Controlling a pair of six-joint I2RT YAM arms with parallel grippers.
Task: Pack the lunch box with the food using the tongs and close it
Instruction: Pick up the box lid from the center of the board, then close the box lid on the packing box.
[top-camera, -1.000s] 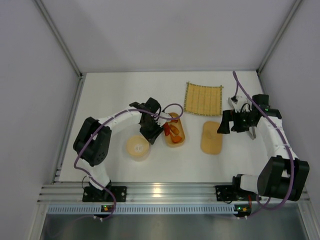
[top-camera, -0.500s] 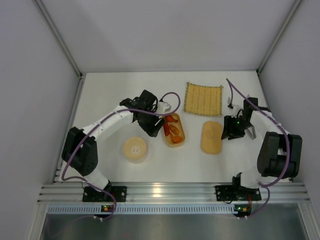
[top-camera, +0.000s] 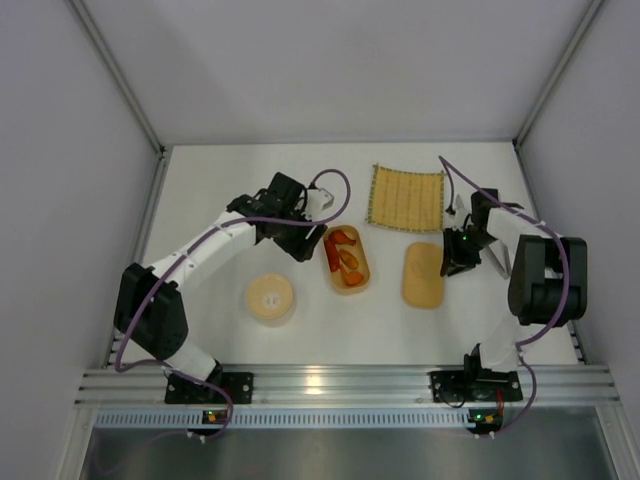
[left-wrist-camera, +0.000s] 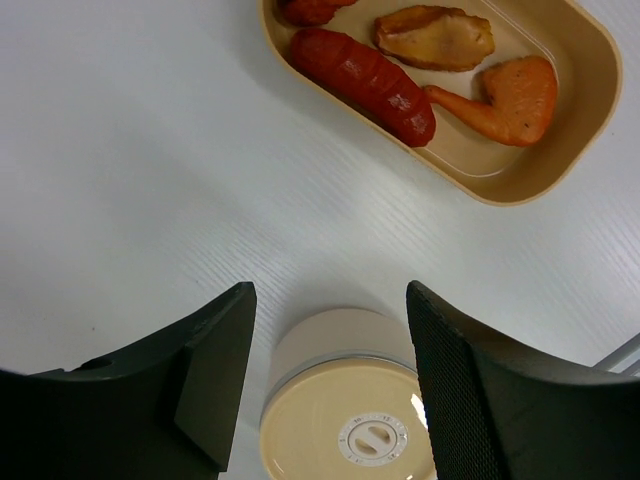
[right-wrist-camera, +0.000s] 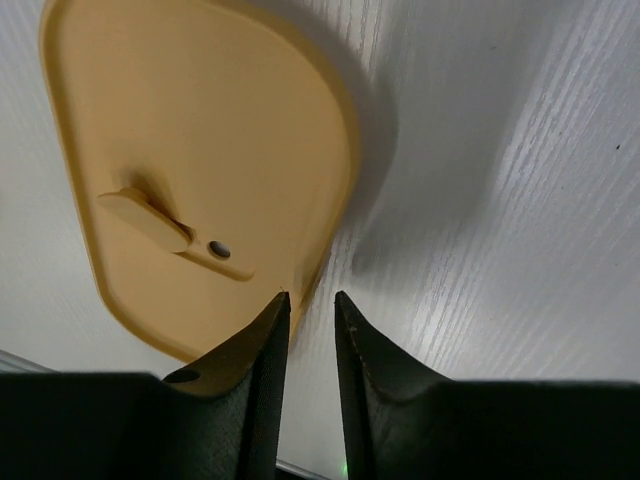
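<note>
Right pincer (right-wrist-camera: 310, 298): jaws drawn close with a thin gap between them, set at the long edge of the lid (right-wrist-camera: 200, 120). The rim runs into that gap, but I cannot tell whether it is pinched yet.
Why there: the edge is the only thin part of the flat lid that narrow jaws can catch. This looks like the start of picking it up to close the box.
Lid: flat on the counter (right-wrist-camera: 480, 200), spreading ahead and to the left of the right pincer, its small tab well ahead of the tips.
Left pincer (left-wrist-camera: 330, 295): jaws spread wide and holding nothing, hanging above the counter.
Lunch box (left-wrist-camera: 560, 40): uncovered, ahead and to the right of the left pincer.
Food (left-wrist-camera: 365, 85): a red sausage-like piece, an orange shrimp-like piece (left-wrist-camera: 515, 95) and a tan piece (left-wrist-camera: 435, 38) lie inside the box.
Round container (left-wrist-camera: 345, 420): cream, lidded, on the near side of the left pincer and a little to its left.
Bamboo mat (top-camera: 407, 197): beyond the lid, clear of both arms.
Tongs: not made out in any view.
In the way: the left arm is close beside the box, so bringing the lid across probably needs it to stay back.
</note>
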